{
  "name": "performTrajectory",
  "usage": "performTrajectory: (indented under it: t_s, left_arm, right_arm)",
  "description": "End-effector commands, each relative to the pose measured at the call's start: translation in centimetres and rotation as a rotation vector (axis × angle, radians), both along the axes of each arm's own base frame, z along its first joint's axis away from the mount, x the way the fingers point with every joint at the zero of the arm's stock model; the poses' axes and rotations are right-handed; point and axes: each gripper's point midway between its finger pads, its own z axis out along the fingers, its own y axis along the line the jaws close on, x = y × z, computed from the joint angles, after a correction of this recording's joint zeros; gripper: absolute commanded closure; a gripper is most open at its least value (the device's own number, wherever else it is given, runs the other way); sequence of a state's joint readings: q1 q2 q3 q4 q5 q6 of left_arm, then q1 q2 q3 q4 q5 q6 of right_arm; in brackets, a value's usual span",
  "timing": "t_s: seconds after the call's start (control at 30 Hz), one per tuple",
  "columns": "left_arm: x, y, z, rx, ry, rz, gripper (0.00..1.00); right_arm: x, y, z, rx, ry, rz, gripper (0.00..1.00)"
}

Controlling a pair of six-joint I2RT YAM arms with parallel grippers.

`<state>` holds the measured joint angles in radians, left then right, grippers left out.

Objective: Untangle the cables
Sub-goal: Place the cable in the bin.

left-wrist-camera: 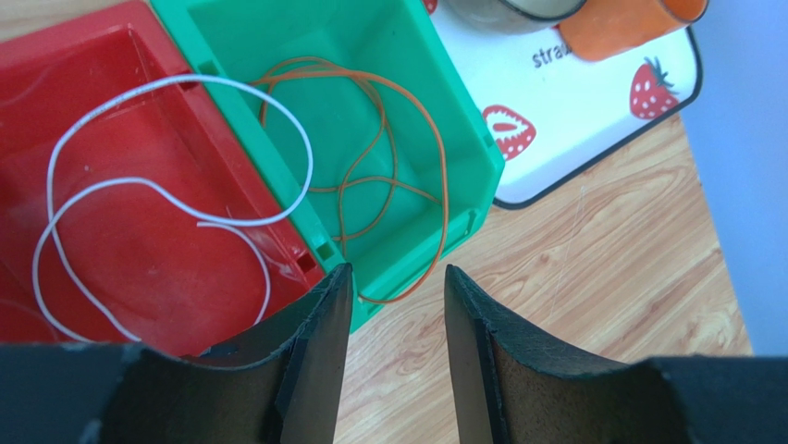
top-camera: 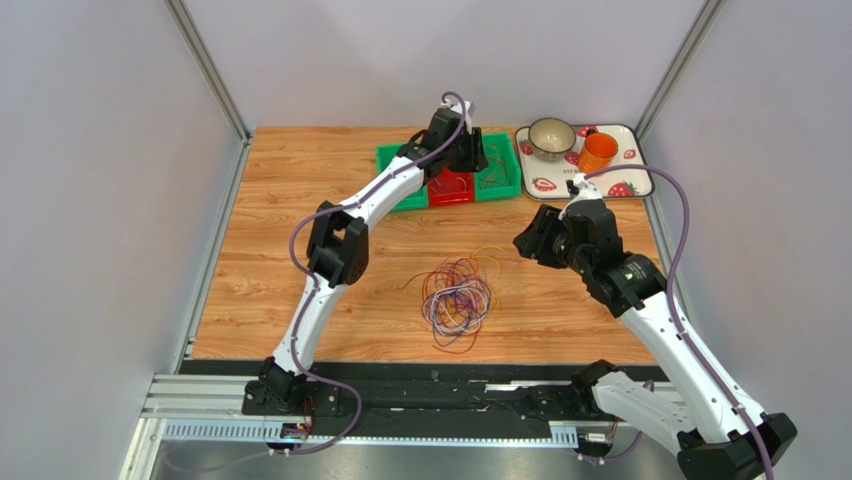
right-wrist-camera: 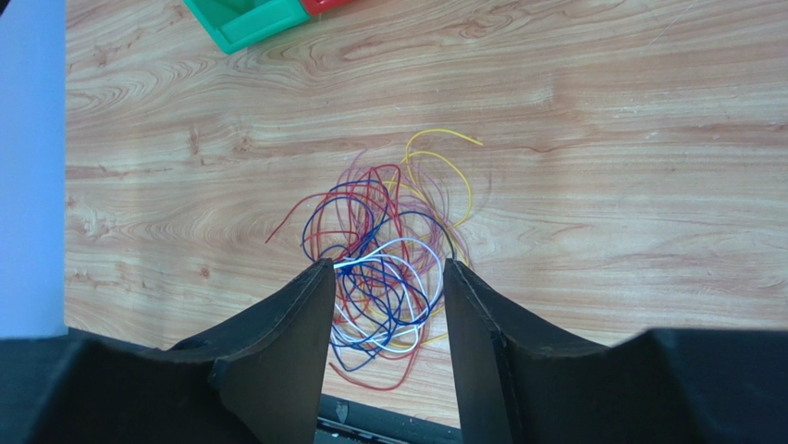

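Wood-grain bench (top-camera: 300, 260). Mid-bench, toward the near edge: one loose tangle of cables (top-camera: 458, 297) in red, blue, purple, white and yellow, with yellow ends straying out on its far-right side. At the far edge, three bins touch in a row: left green bin (top-camera: 388, 157), red bin (top-camera: 452, 188), right green bin (top-camera: 497, 178). Strawberry-print tray (top-camera: 640, 180) sits just right of them in the far right corner. The tangle is well apart from both.

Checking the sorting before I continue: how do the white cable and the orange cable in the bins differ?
The white cable lies in the red bin; the orange cable lies in the green bin. The white cable's loop spills over the shared wall into the green bin; the orange cable's loop droops over the green bin's outer wall. Both are loose single coils, and neither is held.
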<state>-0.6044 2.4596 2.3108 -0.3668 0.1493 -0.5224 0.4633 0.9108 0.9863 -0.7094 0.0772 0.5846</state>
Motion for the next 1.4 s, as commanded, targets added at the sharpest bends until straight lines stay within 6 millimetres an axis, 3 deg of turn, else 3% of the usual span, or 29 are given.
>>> performTrajectory:
  t_s: [0.0,0.1,0.3,0.5,0.67,0.87,1.07,1.13,1.27,1.3,1.37]
  left_arm:
    - [2.4,-0.4,4.7,-0.110,-0.121,0.032,0.48]
    - [3.4,-0.3,4.2,-0.152,-0.100,0.048,0.47]
    - [4.7,-1.2,1.2,-0.233,-0.017,0.088,0.47]
    - [6.2,-0.1,-0.1,-0.268,0.024,0.216,0.47]
    - [6.6,-0.4,-0.7,-0.293,0.035,0.221,0.47]
    - [6.5,-1.2,-1.5,-0.326,0.059,0.205,0.58]
    - [6.4,-1.0,-1.7,-0.312,0.076,0.214,0.89]
    - [6.2,-0.8,-0.9,-0.309,0.061,0.208,0.98]
    - [5.8,-0.2,0.0,-0.294,0.055,0.203,1.00]
    - [5.7,-0.1,1.2,-0.299,0.045,0.197,1.00]
    - [5.3,0.7,0.7,-0.281,0.068,0.192,1.00]
  right_arm:
    - [-0.3,0.7,1.0,0.047,-0.026,0.026,0.50]
    - [-0.3,0.7,1.2,0.048,-0.032,0.029,0.50]
    - [-0.4,1.0,1.8,0.059,-0.041,0.046,0.50]
    - [-0.7,1.0,2.1,0.062,-0.042,0.053,0.50]
    - [-0.9,0.8,1.9,0.056,-0.036,0.053,0.50]
    - [-0.7,0.9,1.8,0.051,-0.037,0.055,0.50]
    - [-0.8,1.4,1.9,0.064,-0.030,0.081,0.50]
    - [-0.7,1.5,1.8,0.063,-0.028,0.085,0.50]
    - [-0.7,1.6,1.7,0.070,-0.025,0.086,0.50]
    - [-0.7,1.7,1.6,0.071,-0.023,0.088,0.50]
    - [-0.7,1.7,1.6,0.076,-0.022,0.087,0.50]
